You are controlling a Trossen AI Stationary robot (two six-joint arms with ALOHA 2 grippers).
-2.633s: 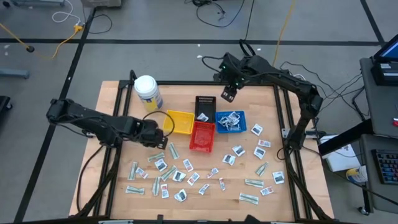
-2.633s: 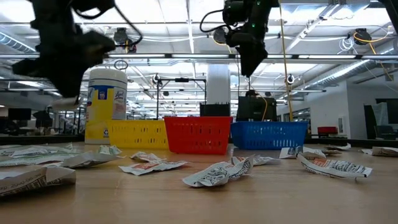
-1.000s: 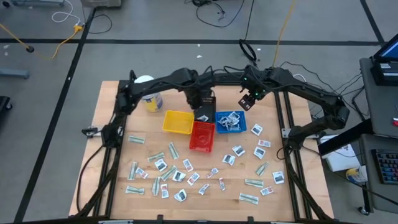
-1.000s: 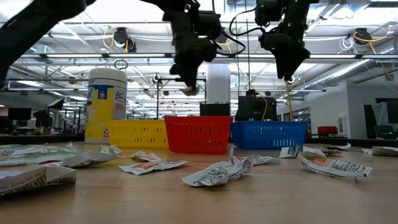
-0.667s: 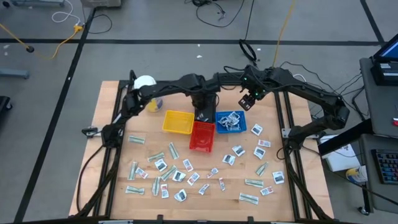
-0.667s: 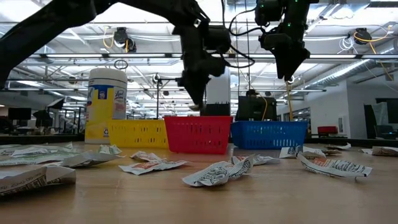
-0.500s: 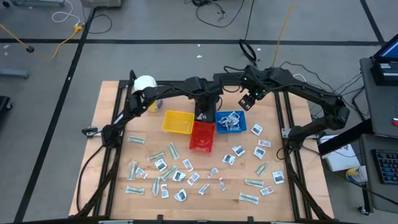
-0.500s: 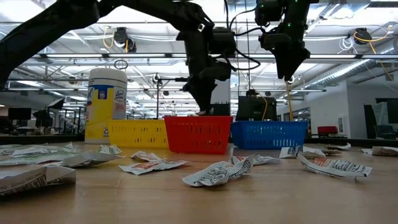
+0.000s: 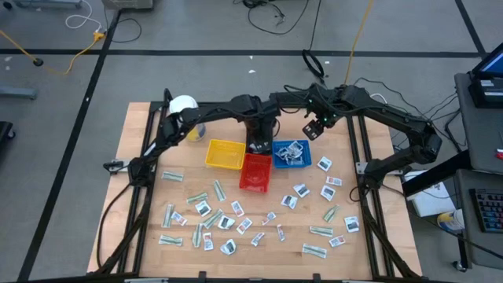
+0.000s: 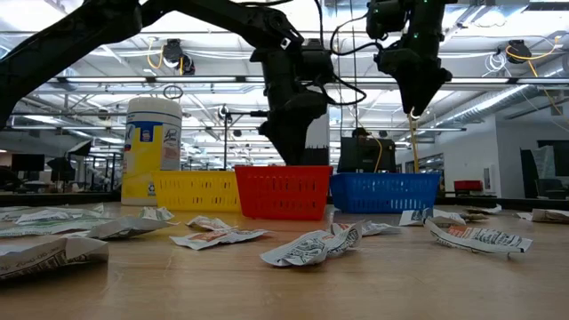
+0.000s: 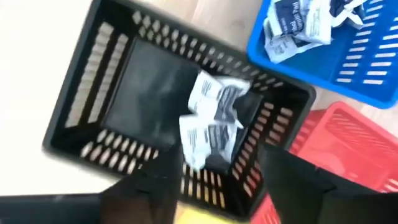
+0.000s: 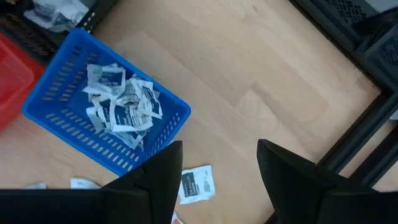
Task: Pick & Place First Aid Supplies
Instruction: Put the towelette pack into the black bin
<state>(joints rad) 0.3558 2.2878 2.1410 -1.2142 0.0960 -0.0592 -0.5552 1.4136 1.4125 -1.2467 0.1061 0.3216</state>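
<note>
My left gripper (image 11: 221, 186) hangs open, pointing down, low over the black tray (image 11: 118, 118), which my arm mostly hides in the high view. Two crumpled white packets with dark print (image 11: 211, 118) lie on the tray's floor beyond the fingertips. My right gripper (image 12: 217, 168) stays open and holds nothing, high above the bare table by the blue tray's far right corner (image 9: 313, 128). The blue tray (image 12: 106, 118) holds several white packets. Many more packets (image 9: 236, 220) lie scattered over the table's near half.
The yellow tray (image 9: 225, 154), red tray (image 9: 255, 171) and blue tray (image 9: 291, 153) stand in a row mid-table, the black one behind the red. A white jar (image 9: 185, 110) stands at the far left. One loose packet (image 12: 197, 183) lies beside the blue tray.
My left gripper has moved over to the black tray, drifting slightly toward the table's right. A white packet showed at its fingertips on the way. Now the fingers stand apart and the packets lie in the tray.
</note>
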